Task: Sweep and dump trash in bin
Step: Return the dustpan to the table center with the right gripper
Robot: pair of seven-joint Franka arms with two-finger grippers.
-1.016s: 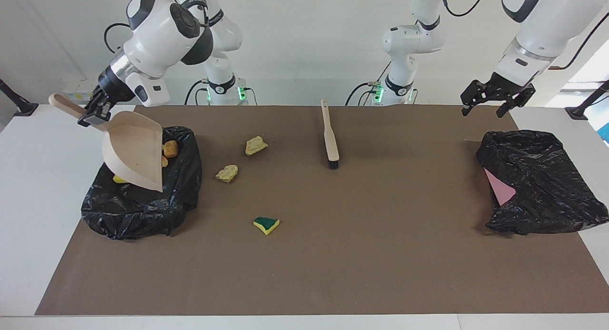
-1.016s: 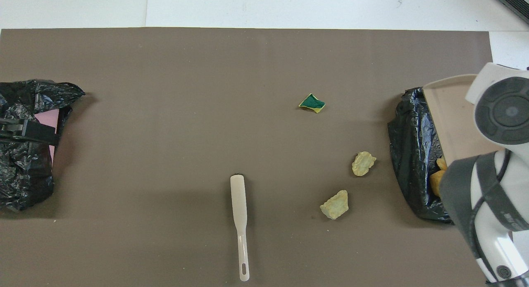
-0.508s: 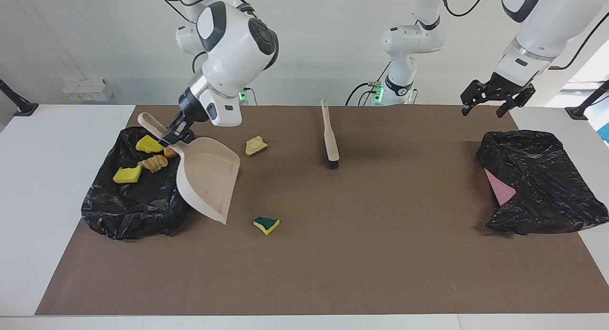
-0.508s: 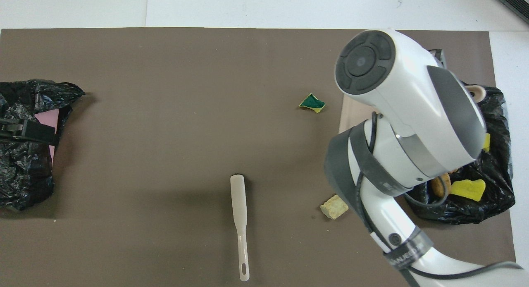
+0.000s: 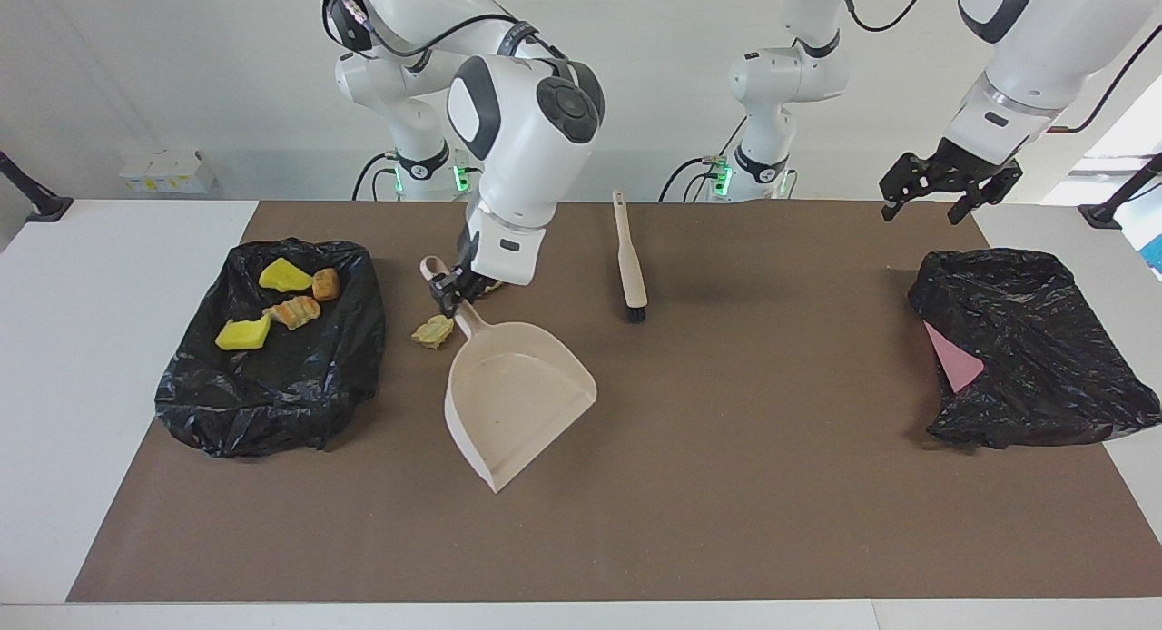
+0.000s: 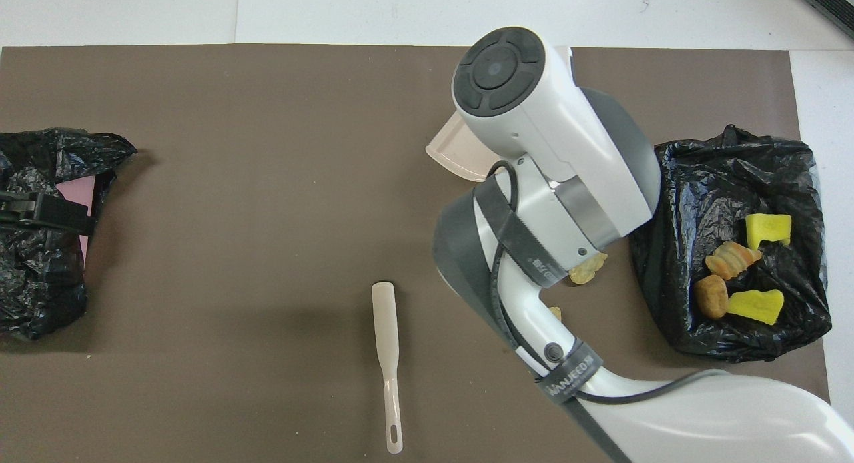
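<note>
Two fingers of the right gripper (image 5: 451, 291) are clamped on the handle of the beige dustpan (image 5: 513, 401), held over the mat beside a yellow scrap (image 5: 433, 331). The left gripper (image 5: 944, 187) is spread wide, empty, above a black bag (image 5: 1026, 349). Four trash pieces (image 5: 272, 305) are seen inside the other black bag (image 5: 263, 385).

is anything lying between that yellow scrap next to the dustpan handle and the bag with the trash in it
Nothing visible does. The yellow scrap lies on bare mat beside the black bag; the dustpan in the right gripper is on its side toward the brush.
</note>
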